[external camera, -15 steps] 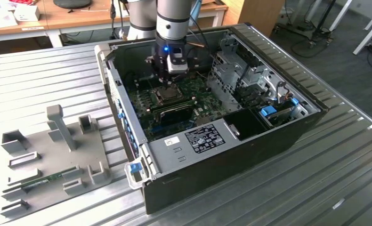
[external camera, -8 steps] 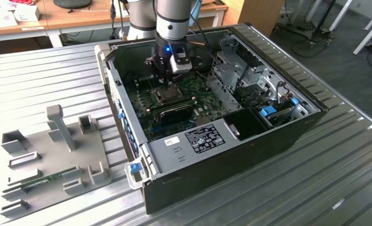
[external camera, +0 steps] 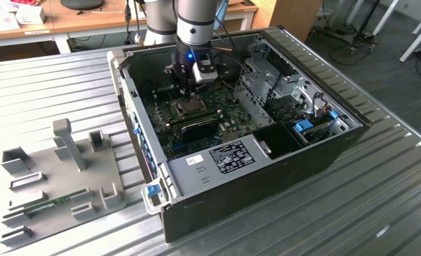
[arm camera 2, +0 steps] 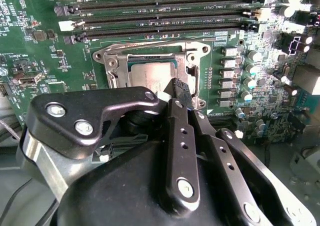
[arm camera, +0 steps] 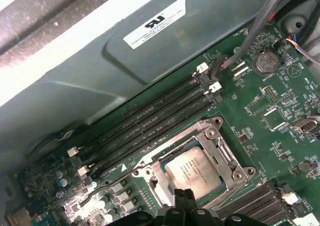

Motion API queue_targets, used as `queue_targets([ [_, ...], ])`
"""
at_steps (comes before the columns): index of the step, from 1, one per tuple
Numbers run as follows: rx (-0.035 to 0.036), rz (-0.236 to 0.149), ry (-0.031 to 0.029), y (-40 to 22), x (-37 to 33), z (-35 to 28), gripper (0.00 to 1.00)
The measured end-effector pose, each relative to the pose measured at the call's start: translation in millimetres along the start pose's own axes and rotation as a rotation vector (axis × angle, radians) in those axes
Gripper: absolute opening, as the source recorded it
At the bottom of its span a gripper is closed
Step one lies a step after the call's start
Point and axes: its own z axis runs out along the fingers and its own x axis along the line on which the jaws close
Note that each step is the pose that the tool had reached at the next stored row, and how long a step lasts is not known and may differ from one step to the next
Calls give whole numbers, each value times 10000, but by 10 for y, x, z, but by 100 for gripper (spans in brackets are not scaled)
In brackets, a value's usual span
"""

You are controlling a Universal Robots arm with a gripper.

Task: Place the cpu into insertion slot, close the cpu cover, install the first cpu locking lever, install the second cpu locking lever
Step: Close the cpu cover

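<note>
The black two-finger gripper [external camera: 189, 96] reaches down into the open black computer case [external camera: 267, 178], which lies on its side on the ribbed metal table [external camera: 353, 213]. Around the arm there is free room above the green circuit board [external camera: 210, 125]. The case wall is near on the exterior view's left and the silvery drive cage [external camera: 267, 80] is near on the exterior view's right.

In the second wrist view the gripper [arm camera 2: 178, 89] has its fingers narrow, closed together with nothing visible between them. The tips stand at one edge of the small grey square cpu [arm camera 2: 149, 77]; whether they touch it I cannot tell. The long black memory slots [arm camera 2: 165, 21] run just beside the socket.

The cpu [arm camera: 192, 171] sits inside the square insertion slot [external camera: 191, 109]. The thin silvery cpu cover [arm camera: 218, 142] appears to lie flat around it, and the chip shows through its window.
</note>
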Motion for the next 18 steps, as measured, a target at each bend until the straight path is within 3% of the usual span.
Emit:
queue_targets([
  [5,11,-494,-18,0,0,3,10],
  [18,97,-2799,-54,0,-1,28,10],
])
